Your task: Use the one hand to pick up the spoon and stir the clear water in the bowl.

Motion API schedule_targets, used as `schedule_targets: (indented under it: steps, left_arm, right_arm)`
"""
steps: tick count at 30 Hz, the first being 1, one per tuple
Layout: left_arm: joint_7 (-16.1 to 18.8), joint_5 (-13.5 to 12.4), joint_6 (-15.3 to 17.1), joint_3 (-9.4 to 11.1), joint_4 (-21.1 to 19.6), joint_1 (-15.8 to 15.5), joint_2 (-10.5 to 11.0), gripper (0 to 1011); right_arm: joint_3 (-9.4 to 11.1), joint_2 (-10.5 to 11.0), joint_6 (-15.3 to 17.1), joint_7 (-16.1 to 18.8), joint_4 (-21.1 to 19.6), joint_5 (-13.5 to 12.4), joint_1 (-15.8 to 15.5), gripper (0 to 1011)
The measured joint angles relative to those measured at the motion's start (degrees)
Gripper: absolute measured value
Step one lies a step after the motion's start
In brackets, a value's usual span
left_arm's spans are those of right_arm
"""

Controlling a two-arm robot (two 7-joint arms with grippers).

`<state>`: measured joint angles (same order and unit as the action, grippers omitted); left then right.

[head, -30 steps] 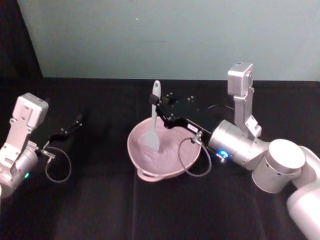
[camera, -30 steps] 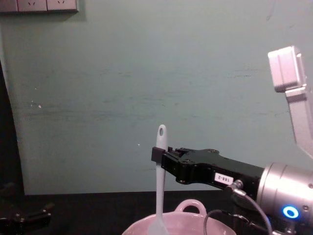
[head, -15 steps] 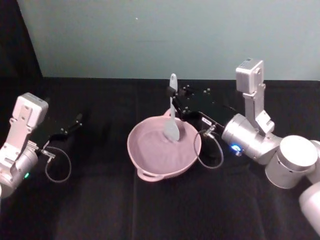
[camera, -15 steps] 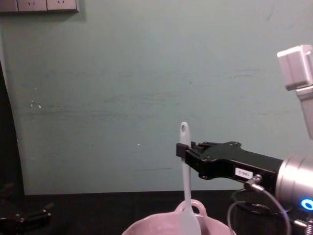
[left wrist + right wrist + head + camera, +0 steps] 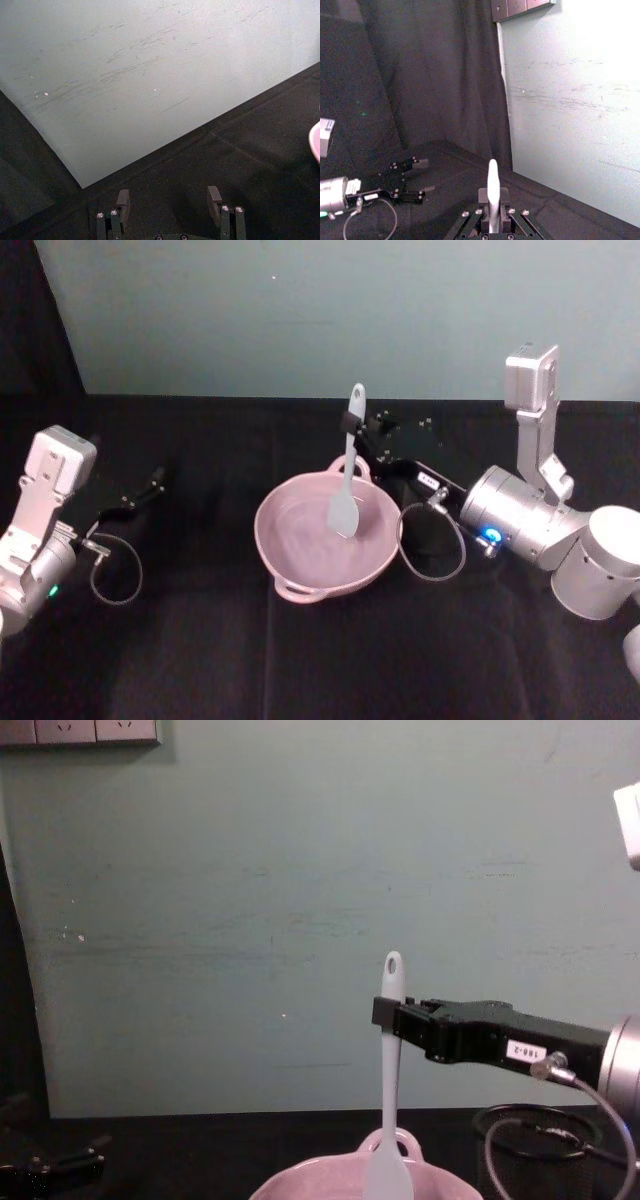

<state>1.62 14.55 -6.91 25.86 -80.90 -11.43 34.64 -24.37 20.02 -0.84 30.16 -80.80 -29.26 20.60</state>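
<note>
The spoon point(image 5: 348, 472) stands nearly upright, its flat head down inside the bowl point(image 5: 300, 560) near the right side and its holed handle end up in the air. The right gripper point(image 5: 350, 425) is pinched on the upper handle, just below the hole; in the chest view the spoon point(image 5: 388, 1100) rises from in front of the far bowl rim with the gripper point(image 5: 385, 1013) clamped on it from the right. The right wrist view shows the handle point(image 5: 492, 197) squeezed between the two fingers.

Against a second ago, the spoon has travelled from the left half of the bowl to the right half, and the right arm has drawn back toward the right with it. The bowl sits where it was. The left gripper point(image 5: 140, 495) has stayed parked above the black table point(image 5: 200, 660) well to the left, its fingers point(image 5: 123, 201) spread apart with nothing between them.

Count: one spoon, one bowl, two grippers, and one black mesh cup point(image 5: 530, 1150) just right of the bowl.
</note>
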Motion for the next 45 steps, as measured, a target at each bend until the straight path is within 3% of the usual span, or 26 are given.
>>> schedule_targets:
  steps: [5,11,14,16,18,21,25,31,45]
  left_arm:
    - [0.00,0.00,0.00,0.00,0.00,0.00,0.00,1011]
    - [0.00,0.00,0.00,0.00,0.00,0.00,0.00,1011]
    - [0.00,0.00,0.00,0.00,0.00,0.00,0.00,1011]
    - [0.00,0.00,0.00,0.00,0.00,0.00,0.00,1011]
    - [0.00,0.00,0.00,0.00,0.00,0.00,0.00,1011]
    - [0.00,0.00,0.00,0.00,0.00,0.00,0.00,1011]
    - [0.00,0.00,0.00,0.00,0.00,0.00,0.00,1011]
    - [0.00,0.00,0.00,0.00,0.00,0.00,0.00,1011]
    - [0.00,0.00,0.00,0.00,0.00,0.00,0.00,1011]
  right_arm:
    - [1.19,1.21,3.84,-0.08,-2.55,-2.99,0.27,126]
    - [4.54,3.27,8.39,-0.93,-6.79,-8.67,0.18,127]
    - [7.20,4.17,10.34,-1.90,-7.85,-12.28,0.15,127]
    - [7.84,4.34,10.78,-2.15,-7.90,-13.07,0.16,126]
    - [10.14,5.06,12.90,-3.33,-7.81,-16.28,0.22,126]
    - [12.04,5.89,14.23,-4.25,-7.27,-18.61,0.24,126]
    - [13.44,6.62,14.93,-5.28,-6.12,-20.55,0.08,127]
    - [13.53,7.15,14.99,-6.20,-3.80,-21.44,0.12,126]
    - [9.22,6.14,14.56,-4.97,5.62,-22.90,2.72,127]
